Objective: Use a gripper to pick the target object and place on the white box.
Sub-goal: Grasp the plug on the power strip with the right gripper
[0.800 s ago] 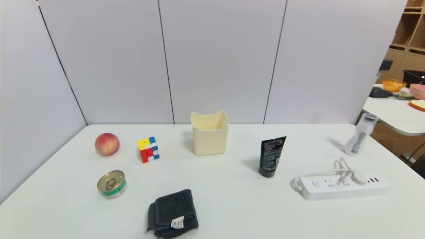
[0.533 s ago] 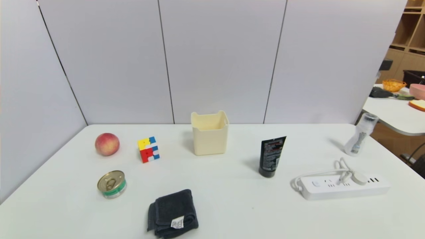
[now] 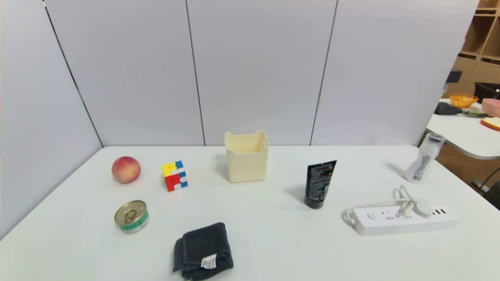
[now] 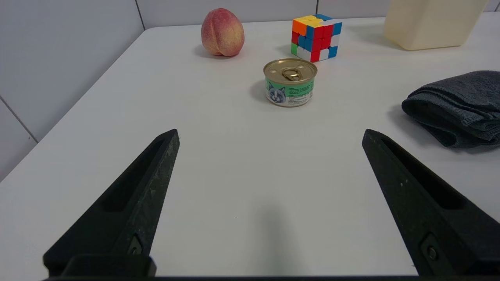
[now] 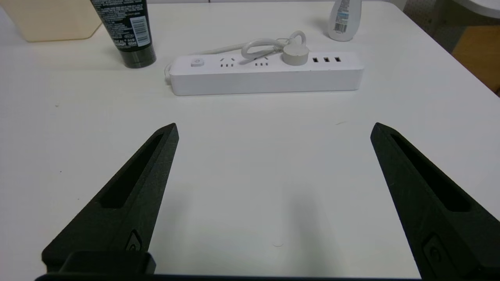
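"Nothing on the table [image 3: 273, 249] has moved since the earlier frame. Where are the grippers?"

"Out of the head view, but each wrist view shows its own: the right gripper [image 5: 275, 130] and the left gripper [image 4: 270, 134] both hover over bare tabletop, fingers spread wide, holding nothing."

"Why wide, and why there?"

"Probably a ready pose, the right one facing the power strip [image 3: 406, 224], with room to come down around it. The left looks parked."

"And the strip's own place?"

"Lower right of the head view, lying flat, sockets up, probably set down that way for steadiness. The white box [image 3: 248, 168] stands upright near the middle of that frame, open side up, likely so things can go in or on it."

"How does the strip look?"

"Long, white and square-edged, with a button at one end and three dark slots toward the other. Its white cord [image 3: 404, 193] is looped loosely, the round plug [image 3: 422, 209] resting on top. That loop might snag the fingers."
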You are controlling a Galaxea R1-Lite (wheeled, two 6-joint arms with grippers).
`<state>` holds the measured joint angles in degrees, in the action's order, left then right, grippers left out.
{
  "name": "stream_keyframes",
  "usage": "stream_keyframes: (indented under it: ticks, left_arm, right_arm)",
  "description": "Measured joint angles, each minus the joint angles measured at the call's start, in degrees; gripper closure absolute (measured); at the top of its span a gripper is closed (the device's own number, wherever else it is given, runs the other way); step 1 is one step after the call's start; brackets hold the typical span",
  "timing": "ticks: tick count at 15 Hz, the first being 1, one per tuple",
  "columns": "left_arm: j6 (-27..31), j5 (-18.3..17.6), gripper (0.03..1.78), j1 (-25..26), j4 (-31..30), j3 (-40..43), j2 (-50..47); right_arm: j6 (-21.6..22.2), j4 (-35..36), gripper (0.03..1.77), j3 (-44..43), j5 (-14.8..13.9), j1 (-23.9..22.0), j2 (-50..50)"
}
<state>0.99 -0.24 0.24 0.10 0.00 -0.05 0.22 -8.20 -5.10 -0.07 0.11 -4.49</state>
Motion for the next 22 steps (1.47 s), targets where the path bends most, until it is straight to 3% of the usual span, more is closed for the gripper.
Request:
stream_keyframes:
  ticks: [5,9,12,14,19,22]
  left_arm:
    - [0.0,0.0,0.12,0.0,0.0,0.0,0.0]
    - [0.0,0.0,0.12,0.0,0.0,0.0,0.0]
    - [0.0,0.0,0.12,0.0,0.0,0.0,0.0]
    - [0.0,0.0,0.12,0.0,0.0,0.0,0.0]
    - [0.0,0.0,0.12,0.0,0.0,0.0,0.0]
    - [0.0,0.0,0.12,0.0,0.0,0.0,0.0]
  right_arm:
    - [0.5,-10.3,0.1,-16.6,0.1,0.0,-14.9]
    - [0.0,-11.9,0.1,-30.1,0.8,0.0,-33.2]
    - [-2.3,-12.3,0.1,-41.3,3.2,0.3,-48.0]
    - [-6.1,-12.5,0.1,-47.8,5.7,0.5,-56.8]
    - [-21.5,-12.6,0.1,-56.4,16.6,0.2,-73.2]
    - [-28.8,-12.7,0.1,-59.8,19.8,-0.1,-79.8]
